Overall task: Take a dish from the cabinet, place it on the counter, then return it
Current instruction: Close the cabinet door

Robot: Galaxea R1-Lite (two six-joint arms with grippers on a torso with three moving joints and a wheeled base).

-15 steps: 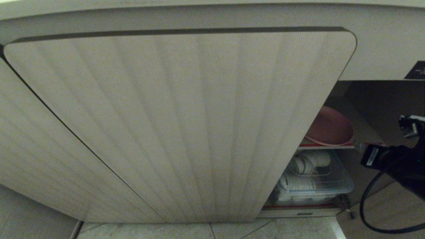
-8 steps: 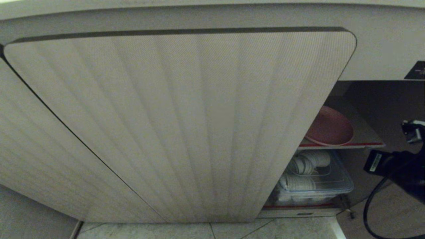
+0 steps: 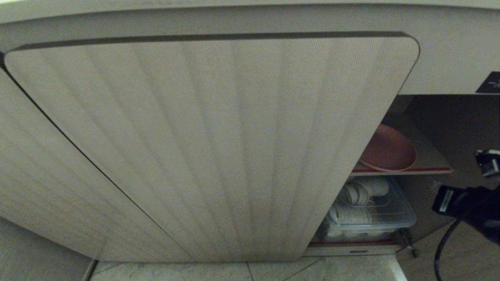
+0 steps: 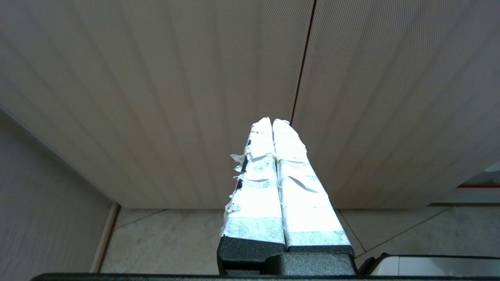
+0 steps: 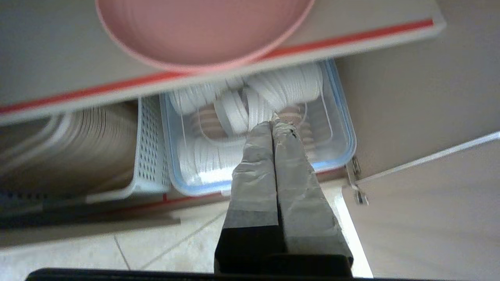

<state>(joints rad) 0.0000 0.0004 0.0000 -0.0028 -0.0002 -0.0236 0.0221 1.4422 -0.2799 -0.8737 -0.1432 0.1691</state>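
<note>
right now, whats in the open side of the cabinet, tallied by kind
Round shallow pink plate on the red-edged shelf: 1
Clear plastic tub with a blue rim, holding white ribbed pieces too tangled to count: 1
White perforated plastic basket beside the tub: 1
Total: 3 things on view, tub contents not counted.
</note>
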